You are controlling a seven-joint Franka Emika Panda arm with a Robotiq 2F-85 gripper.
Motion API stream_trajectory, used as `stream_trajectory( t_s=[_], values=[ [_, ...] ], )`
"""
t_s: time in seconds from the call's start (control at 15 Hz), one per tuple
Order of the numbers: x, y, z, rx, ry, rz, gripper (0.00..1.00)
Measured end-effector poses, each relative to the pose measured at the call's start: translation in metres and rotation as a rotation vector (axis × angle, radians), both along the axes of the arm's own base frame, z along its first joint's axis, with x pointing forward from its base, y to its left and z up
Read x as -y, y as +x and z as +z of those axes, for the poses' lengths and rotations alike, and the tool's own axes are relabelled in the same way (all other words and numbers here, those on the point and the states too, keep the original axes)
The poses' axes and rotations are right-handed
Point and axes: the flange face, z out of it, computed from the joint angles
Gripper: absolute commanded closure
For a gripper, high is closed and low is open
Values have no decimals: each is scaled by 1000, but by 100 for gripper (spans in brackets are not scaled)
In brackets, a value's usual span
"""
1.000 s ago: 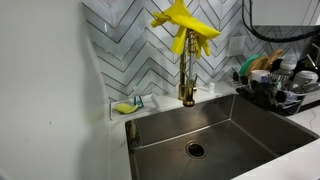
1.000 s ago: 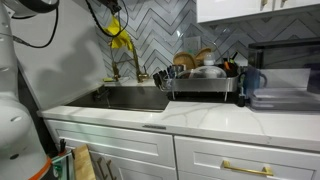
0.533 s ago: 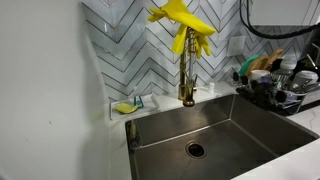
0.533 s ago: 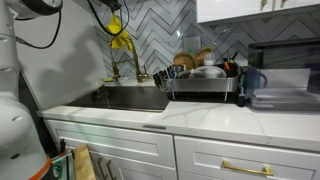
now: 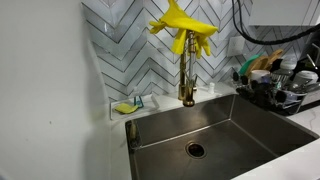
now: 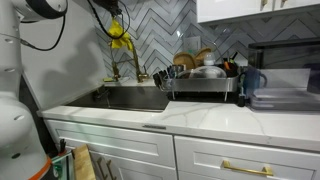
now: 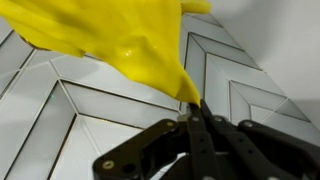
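While the wrist view is filled mostly by grey tile, the gripper (image 7: 196, 108) is seen with its jaws fully closed, and a thin edge of the yellow rubber glove (image 7: 110, 35) is pinched between the black fingertips (image 7: 200, 135); the rest of the glove is spread across the top of that view, with grey herringbone tile (image 7: 90, 120) seen behind it. In both exterior views the glove (image 5: 183, 28) (image 6: 119, 36) is held up in the air, high against the tiled backsplash, and is hung directly above the brass faucet (image 5: 187, 82); its lower fingers are draped close to the faucet's top, and whether they are touching cannot be told. The steel sink (image 5: 250, 118) is placed below, well apart from the glove, with a drain (image 5: 196, 149) set in its floor. A yellow-green sponge (image 5: 126, 106) is set on the ledge well to the left of the faucet base. A dish rack (image 5: 275, 95) loaded with dishes is placed on the counter at the sink's far side, and is also caught in an exterior view (image 6: 205, 85). White cabinet drawers (image 6: 230, 155) are seen below the counter
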Motion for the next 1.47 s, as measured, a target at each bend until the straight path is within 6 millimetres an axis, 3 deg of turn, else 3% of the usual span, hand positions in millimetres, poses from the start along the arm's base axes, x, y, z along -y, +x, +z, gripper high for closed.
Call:
stream_trajectory(
  t_s=[0.07, 0.73, 1.13, 1.47],
  values=[
    [-1, 1, -2, -3, -2, 0, 72],
    [-2, 4, -7, -9, -5, 0, 1],
    [1, 5, -2, -3, 1, -5, 0],
    [25, 2, 35, 19, 58, -46, 0]
  ],
)
